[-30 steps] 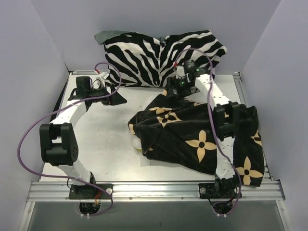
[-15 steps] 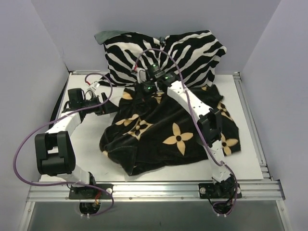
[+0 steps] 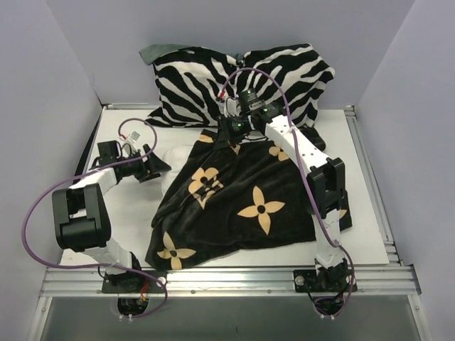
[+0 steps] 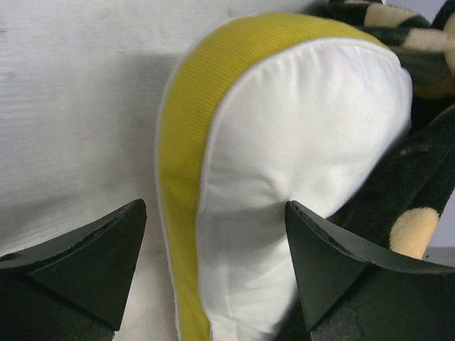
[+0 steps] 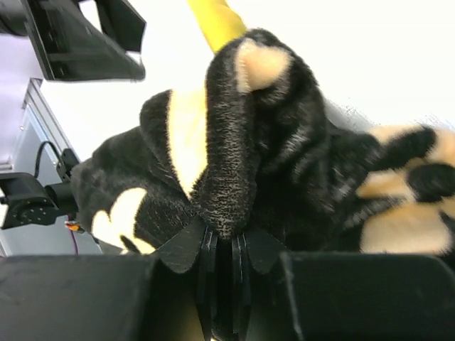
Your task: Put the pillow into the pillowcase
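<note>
Pinching pillowcase (image 3: 249,206) far edge, right end effector (image 3: 229,129), pillow (image 3: 176,158) corner pointing left between spread left end effector (image 3: 161,165)

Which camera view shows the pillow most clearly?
The left wrist view: the pillow fills it, its white face and yellow edge band sharp. The top view shows only a pale corner outside the pillowcase; the right wrist view, just a yellow strip.
</note>
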Robot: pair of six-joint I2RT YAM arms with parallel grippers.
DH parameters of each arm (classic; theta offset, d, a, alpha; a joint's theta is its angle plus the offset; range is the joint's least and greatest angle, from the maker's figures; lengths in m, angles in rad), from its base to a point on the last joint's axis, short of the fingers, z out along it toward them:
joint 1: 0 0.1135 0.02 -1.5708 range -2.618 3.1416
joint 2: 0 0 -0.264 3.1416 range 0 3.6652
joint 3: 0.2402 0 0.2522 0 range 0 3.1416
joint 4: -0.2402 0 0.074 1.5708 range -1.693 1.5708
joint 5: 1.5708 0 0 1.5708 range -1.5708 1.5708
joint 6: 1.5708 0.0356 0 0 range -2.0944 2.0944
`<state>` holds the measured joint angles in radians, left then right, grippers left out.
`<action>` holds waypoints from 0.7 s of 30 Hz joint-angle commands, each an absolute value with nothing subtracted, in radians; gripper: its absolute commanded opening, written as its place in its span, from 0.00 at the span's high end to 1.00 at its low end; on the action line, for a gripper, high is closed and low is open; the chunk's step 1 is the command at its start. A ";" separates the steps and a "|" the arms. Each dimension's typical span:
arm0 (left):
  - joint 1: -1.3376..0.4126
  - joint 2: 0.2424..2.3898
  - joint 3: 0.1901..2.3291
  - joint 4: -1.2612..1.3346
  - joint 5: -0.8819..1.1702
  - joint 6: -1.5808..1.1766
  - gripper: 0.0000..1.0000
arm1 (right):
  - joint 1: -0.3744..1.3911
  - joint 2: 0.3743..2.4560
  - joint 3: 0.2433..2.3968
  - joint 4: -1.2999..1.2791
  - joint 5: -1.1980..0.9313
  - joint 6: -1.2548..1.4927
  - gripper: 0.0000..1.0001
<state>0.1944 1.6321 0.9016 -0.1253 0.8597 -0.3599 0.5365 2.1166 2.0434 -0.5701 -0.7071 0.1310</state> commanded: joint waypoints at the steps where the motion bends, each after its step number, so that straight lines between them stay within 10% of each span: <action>1: 0.115 1.626 0.916 -0.058 0.890 -0.342 0.13 | 0.569 2.085 2.115 -0.592 -0.776 0.158 1.00; 3: 0.078 1.692 0.925 -0.032 0.884 -0.394 0.18 | 0.587 2.115 2.164 -0.592 -0.794 0.163 1.00; 8: -0.073 1.886 0.888 0.626 1.089 -0.955 0.84 | 0.689 2.212 2.354 -0.528 -0.888 0.250 1.00; 11: -0.167 1.969 0.879 1.117 1.072 -1.323 0.99 | 0.754 2.261 2.423 -0.387 -0.939 0.371 1.00; 16: -0.196 2.060 0.844 1.500 0.945 -1.670 1.00 | 0.827 2.241 2.367 -0.158 -1.026 0.532 1.00; 21: -0.137 1.962 0.804 1.187 0.882 -1.479 1.00 | 0.807 2.182 2.177 -0.173 -0.991 0.500 1.00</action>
<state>-0.1539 2.0411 0.8051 1.1408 0.9882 -1.4693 0.7822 2.2585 2.2536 -0.3027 -0.8955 0.4534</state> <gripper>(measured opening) 0.041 0.077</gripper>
